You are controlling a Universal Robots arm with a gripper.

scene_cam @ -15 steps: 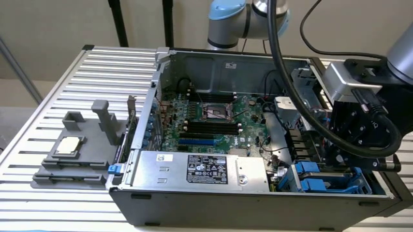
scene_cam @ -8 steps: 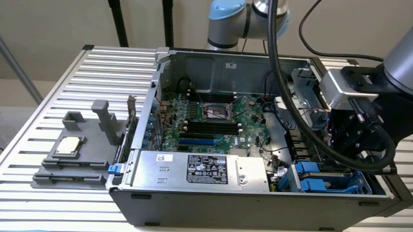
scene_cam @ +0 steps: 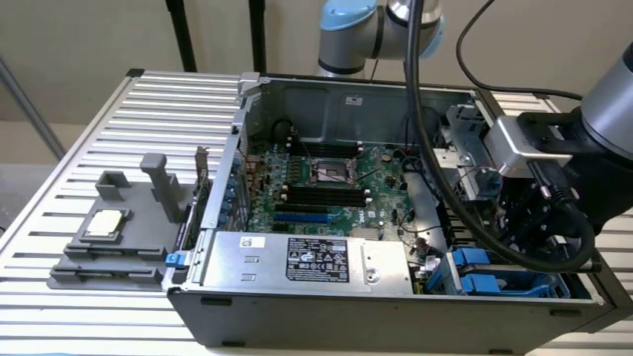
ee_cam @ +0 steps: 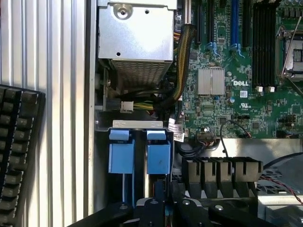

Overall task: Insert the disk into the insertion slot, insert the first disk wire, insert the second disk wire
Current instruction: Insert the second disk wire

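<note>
Nearly closed, most likely on something thin, the tool (ee_cam: 163, 201) hangs just above the insertion slot (ee_cam: 139, 151), whose bright blue plastic clips sit in the open computer case (scene_cam: 296, 319) at the desk's (scene_cam: 109, 311) front corner. Grey arm (scene_cam: 613, 96) reaches down steeply, trailing black cables (scene_cam: 435, 148), over the drive bay.

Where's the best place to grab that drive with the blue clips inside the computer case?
Probably by the two blue clips on the disk, coming straight down from above. They stand up side by side from the cage with a gap between them, while the power supply and case wall block the sides.
</note>
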